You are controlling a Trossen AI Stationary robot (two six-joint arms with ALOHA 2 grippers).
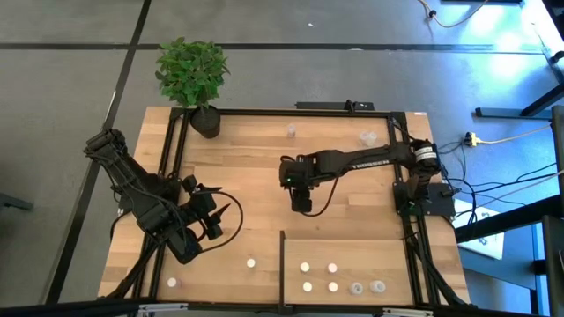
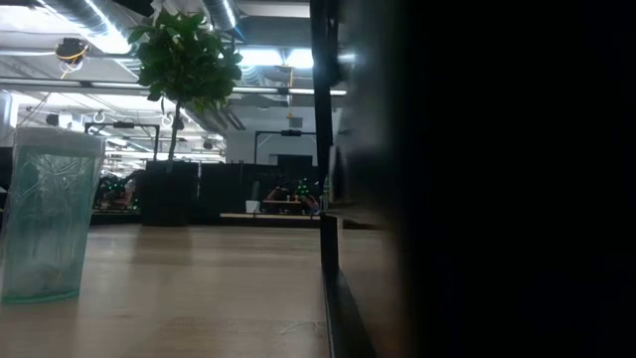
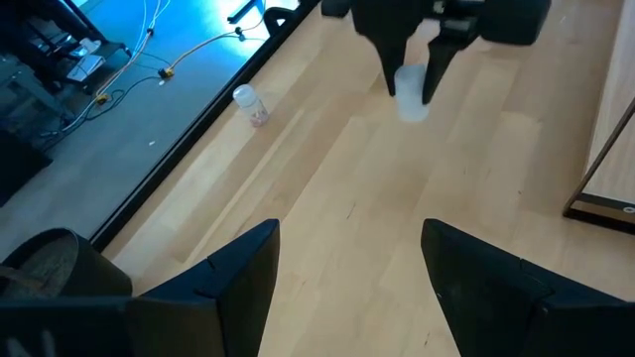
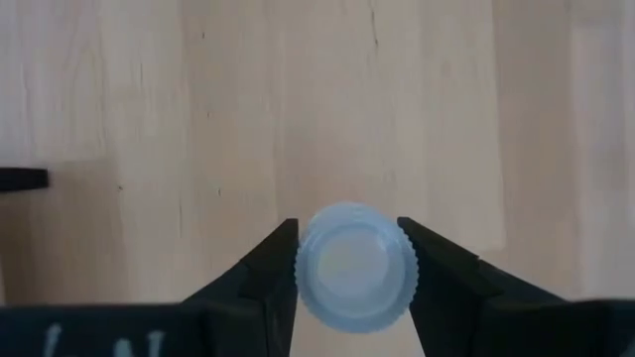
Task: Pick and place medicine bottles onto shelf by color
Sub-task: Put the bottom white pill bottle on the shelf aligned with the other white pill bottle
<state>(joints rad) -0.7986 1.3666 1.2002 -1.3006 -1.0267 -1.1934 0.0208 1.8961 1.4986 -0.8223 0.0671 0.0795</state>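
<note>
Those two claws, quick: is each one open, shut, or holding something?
Left gripper: open, holding nothing, above bare table.
Right gripper: shut on a translucent bottle, above mid-table.

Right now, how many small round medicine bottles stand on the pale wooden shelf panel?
6. Four white-capped bottles form a square; two translucent grey bottles stand to their right, all on the shelf. None looks hidden.

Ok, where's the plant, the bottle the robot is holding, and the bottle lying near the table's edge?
potted plant (image 1: pixel 192 72), high view, on its leaves.
held bottle (image 4: pixel 355 266), right wrist view, on its cap.
lying bottle (image 3: pixel 250 105), left wrist view, on its body.
</note>
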